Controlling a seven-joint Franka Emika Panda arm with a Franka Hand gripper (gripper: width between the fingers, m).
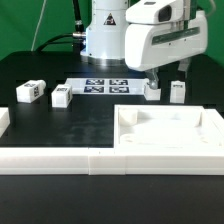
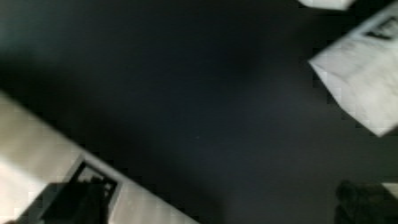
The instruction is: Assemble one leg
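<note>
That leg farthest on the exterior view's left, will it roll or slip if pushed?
The leg looks blocky and flat-faced, so it probably slides rather than rolls. Its smooth white plastic seems rigid and likely light.

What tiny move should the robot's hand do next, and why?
Probably slide over the rightmost leg and lower around it: the hand hangs open and empty above the table, not yet around any leg.
</note>
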